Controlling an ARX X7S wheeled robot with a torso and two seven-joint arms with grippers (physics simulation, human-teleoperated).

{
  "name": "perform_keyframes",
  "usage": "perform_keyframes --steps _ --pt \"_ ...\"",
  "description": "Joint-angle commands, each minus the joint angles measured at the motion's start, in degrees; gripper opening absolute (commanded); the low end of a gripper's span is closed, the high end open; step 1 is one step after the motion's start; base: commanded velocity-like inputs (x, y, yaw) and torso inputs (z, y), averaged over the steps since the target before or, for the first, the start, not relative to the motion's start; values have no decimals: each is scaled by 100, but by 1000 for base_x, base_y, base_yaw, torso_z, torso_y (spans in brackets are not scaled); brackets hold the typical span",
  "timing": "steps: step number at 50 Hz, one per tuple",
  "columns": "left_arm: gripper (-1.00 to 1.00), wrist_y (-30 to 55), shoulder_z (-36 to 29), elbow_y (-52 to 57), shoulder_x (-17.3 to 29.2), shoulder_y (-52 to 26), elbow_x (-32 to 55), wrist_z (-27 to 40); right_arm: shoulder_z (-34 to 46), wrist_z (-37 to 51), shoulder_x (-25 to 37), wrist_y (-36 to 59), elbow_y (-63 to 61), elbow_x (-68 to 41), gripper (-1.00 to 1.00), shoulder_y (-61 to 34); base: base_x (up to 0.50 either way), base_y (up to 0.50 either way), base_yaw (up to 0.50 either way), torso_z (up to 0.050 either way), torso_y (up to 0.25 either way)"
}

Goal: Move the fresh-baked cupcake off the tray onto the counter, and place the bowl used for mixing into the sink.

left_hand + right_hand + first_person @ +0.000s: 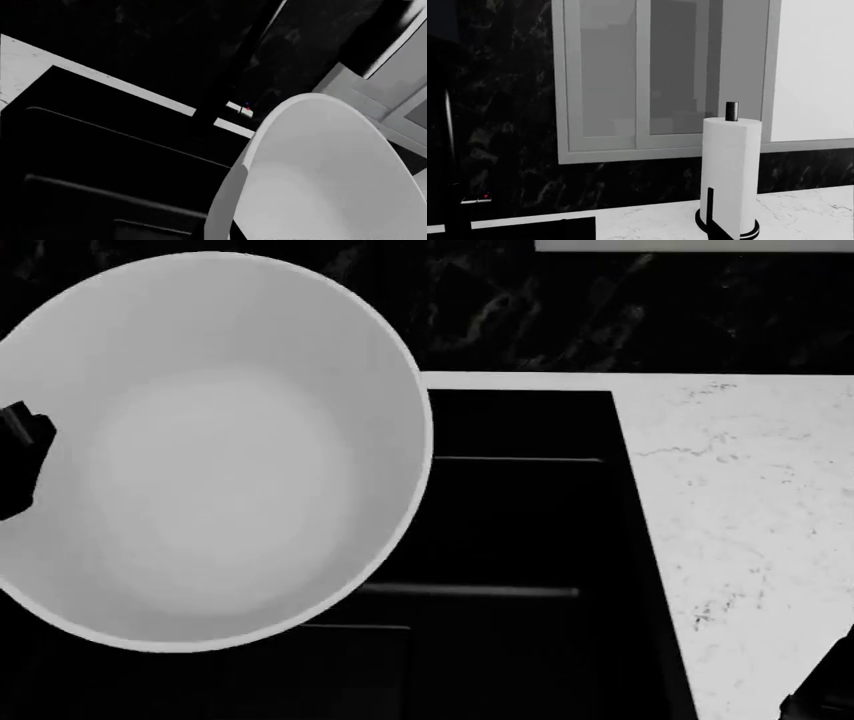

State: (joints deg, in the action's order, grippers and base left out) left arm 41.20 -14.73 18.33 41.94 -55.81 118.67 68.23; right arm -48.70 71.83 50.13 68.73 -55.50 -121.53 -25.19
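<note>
1. The bowl [214,450] hangs above the sink [521,530], held at its rim by the left gripper [20,455]; whether the jaws pinch firmly I cannot tell.
2. Risk: a rim-only hold may slip, so the bowl drops hard or strikes the faucet [230,75] beyond the gripper.
3. The right gripper is partly in view.
4. The counter [747,530] is white marble; a paper towel roll [728,172], window [640,75] and dark wall stand behind.

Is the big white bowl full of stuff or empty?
Empty. From the head view you look straight into the bowl and see only its smooth white inside, held above the black sink.
</note>
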Motion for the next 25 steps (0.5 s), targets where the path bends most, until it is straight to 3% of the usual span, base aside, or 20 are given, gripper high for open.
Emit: perform_keyframes --steps 1,25 --pt "-100 -48 -130 -111 -59 379 -25 49 -7 -11 0 -2 -2 26 100 -4 0 0 0 0 0" --pt "-100 -255 36 361 98 1042 69 49 28 -22 -26 -14 4 74 100 7 0 0 0 0 0"
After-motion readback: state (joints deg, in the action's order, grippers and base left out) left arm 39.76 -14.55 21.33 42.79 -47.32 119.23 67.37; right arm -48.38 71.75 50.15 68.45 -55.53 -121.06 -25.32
